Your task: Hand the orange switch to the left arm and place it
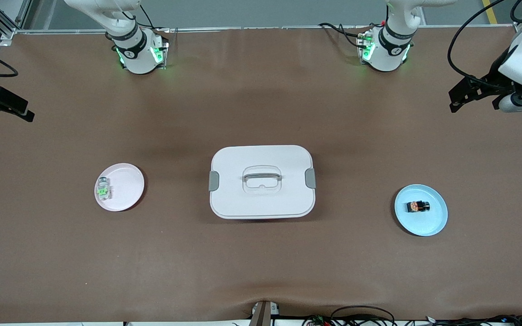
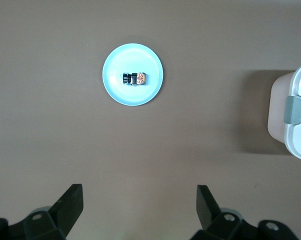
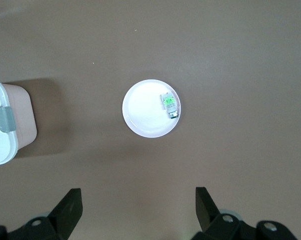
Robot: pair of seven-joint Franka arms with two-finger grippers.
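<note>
The orange switch (image 1: 418,206), a tiny black block with an orange mark, lies on a pale blue plate (image 1: 433,221) toward the left arm's end of the table; it also shows in the left wrist view (image 2: 135,78). The white box (image 1: 262,199) with grey clips stands mid-table. My left gripper (image 1: 462,97) is open and empty, high over the table's left-arm end; its view shows it (image 2: 139,200) wide open. My right gripper (image 1: 7,108) is open and empty, high over the right-arm end, and appears in its own view (image 3: 139,200).
A pink plate (image 1: 127,194) toward the right arm's end holds a pale clear part with a green mark (image 1: 103,189), also seen in the right wrist view (image 3: 169,105). Bare brown table surrounds the box. Cables lie along the near edge.
</note>
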